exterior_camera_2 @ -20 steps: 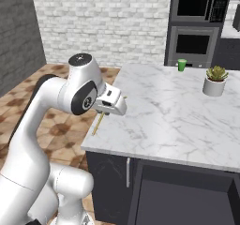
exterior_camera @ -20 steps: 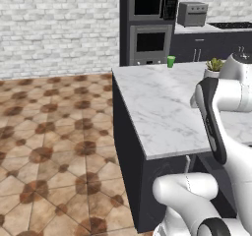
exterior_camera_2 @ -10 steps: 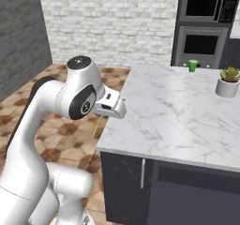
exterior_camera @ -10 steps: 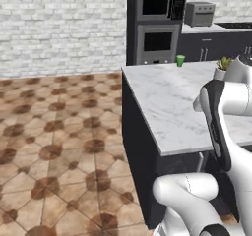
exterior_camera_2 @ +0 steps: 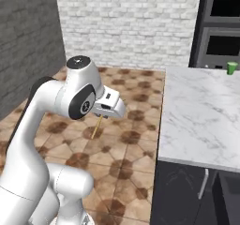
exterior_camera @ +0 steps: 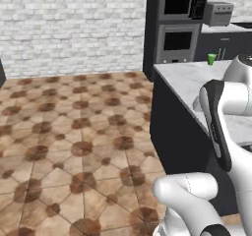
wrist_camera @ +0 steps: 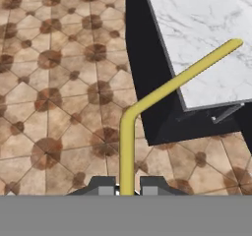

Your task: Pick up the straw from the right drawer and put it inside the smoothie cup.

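My gripper point(exterior_camera_2: 106, 112) hangs over the tiled floor, left of the island counter point(exterior_camera_2: 201, 121), and is shut on the straw point(exterior_camera_2: 97, 127). The thin tan-yellow straw sticks down out of the jaws. In the hand view the straw point(wrist_camera: 127, 146) rises from between the fingertips of the gripper point(wrist_camera: 127, 188) and looks bent, its far end lying across the marble corner point(wrist_camera: 206, 38). The smoothie cup point(exterior_camera_2: 231, 67), a small green tumbler, stands far off at the counter's back edge; the left base view shows the smoothie cup point(exterior_camera: 211, 58) near the ovens.
The dark island cabinet point(exterior_camera: 172, 127) drops from the marble top point(exterior_camera: 187, 80) to the floor. A metal drawer handle point(exterior_camera_2: 202, 184) shows on its front. Wall ovens point(exterior_camera: 177, 23) and a toaster point(exterior_camera: 219, 13) stand behind. Brown tiled floor point(exterior_camera: 74, 146) lies open to the left.
The whole picture has slid: the base has driven, so the counter sits further right in both base views and the potted plant has left the frame. The grip on the straw is unchanged.
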